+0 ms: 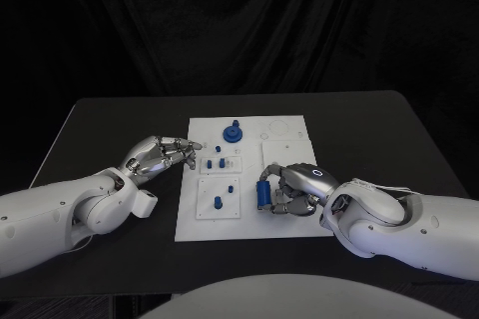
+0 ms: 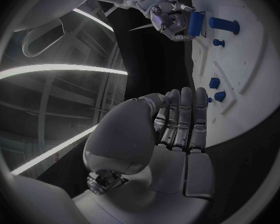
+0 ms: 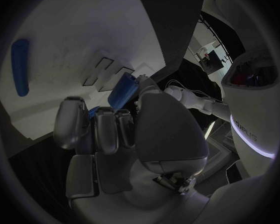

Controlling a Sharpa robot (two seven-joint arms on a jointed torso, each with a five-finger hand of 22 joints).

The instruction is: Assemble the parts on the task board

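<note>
- The right hand [image 1: 297, 187] was over the right side of the white task board [image 1: 289, 225], with its fingers clamped on a blue cylinder [image 1: 264, 192].
- The left hand [image 1: 160, 156] was just beside the board's left edge, its fingers curled together and holding nothing.
- A blue gear-like part [image 1: 232, 133] stood near the far edge of the board.
- Small blue pegs [image 1: 214, 165] stood between the two hands, and a blue pin [image 1: 216, 203] stood near the board's front left.
</note>
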